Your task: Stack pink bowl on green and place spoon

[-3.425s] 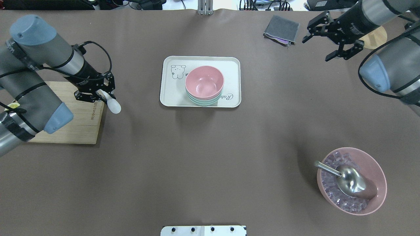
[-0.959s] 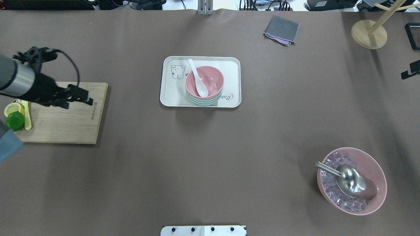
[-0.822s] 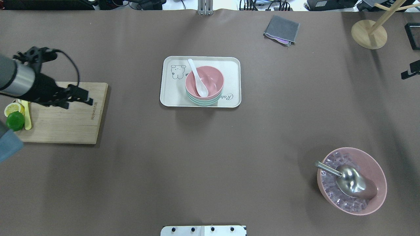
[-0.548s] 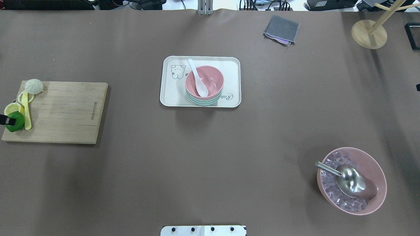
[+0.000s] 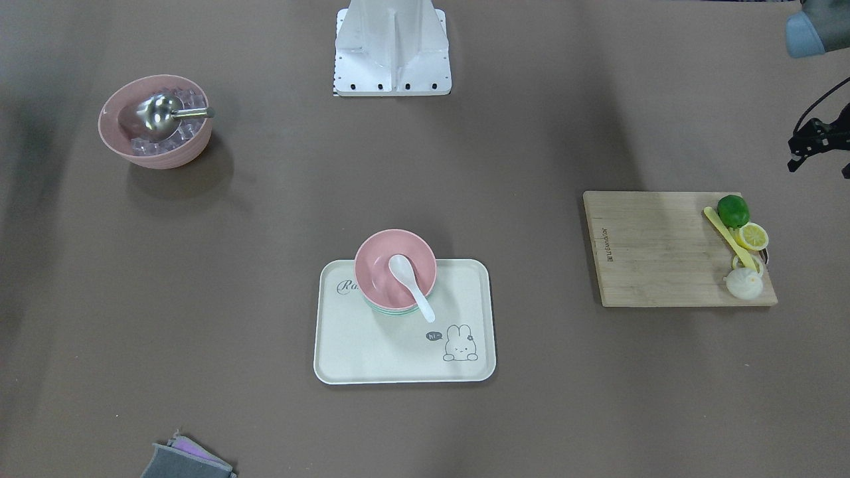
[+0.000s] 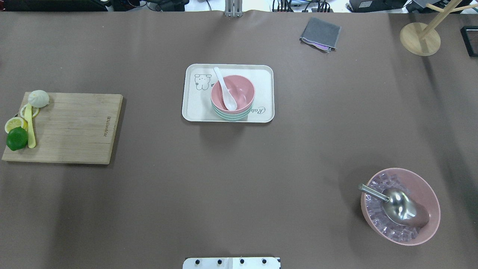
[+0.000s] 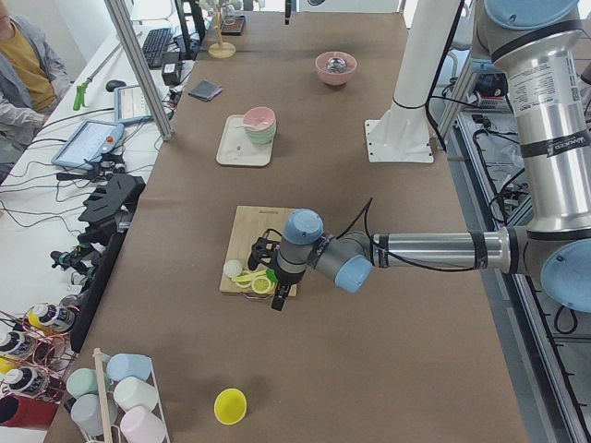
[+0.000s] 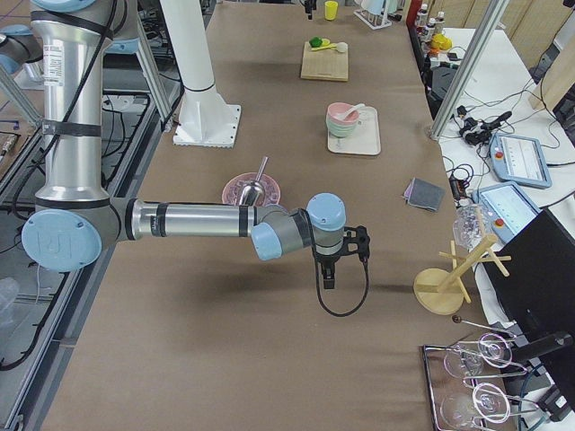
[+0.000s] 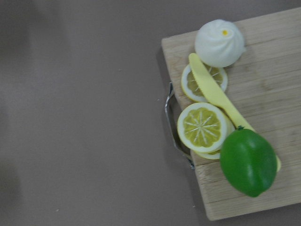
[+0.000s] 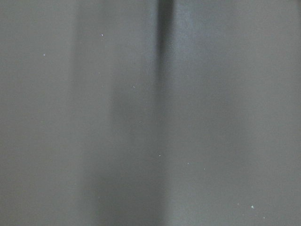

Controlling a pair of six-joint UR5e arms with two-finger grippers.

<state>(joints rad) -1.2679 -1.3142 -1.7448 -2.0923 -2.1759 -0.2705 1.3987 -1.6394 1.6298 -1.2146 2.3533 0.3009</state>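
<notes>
A: Where do we find the bowls from the front-facing camera?

B: The pink bowl [image 5: 378,262] sits nested on the green bowl [image 5: 392,310], on the robot's side of the tray [image 5: 372,362]. The white spoon [image 5: 413,287] lies in the pink bowl, and its handle leans over the rim toward the rabbit drawing. At the right edge we see a black part of the left pincer [image 5: 818,145], cut by the frame. We cannot tell how its jaws stand.

A: And from overhead?

B: The stack is at the middle of the tabletop [image 6: 239,179]. The cutting board [image 6: 71,127] is at the far left. The ice bowl [image 6: 436,209] with a metal scoop [image 6: 399,207] is near, on the right. A grey cloth [image 6: 320,33] lies far, on the right.

A: What do we see from the side cameras?

B: From the left end, the left pincer hangs over the near end of the board, well apart from the tray. From the right end, the right pincer [image 8: 334,265] hangs over the tabletop, between the ice bowl and a wooden stand [image 8: 440,289]. We cannot tell its opening.

A: And the wrist cameras?

B: The left one looks on a lime [image 9: 248,162], lemon slices [image 9: 202,127], a yellow knife [image 9: 211,92] and a white bun [image 9: 219,43] at the board's edge. The right one shows brown tabletop.
</notes>
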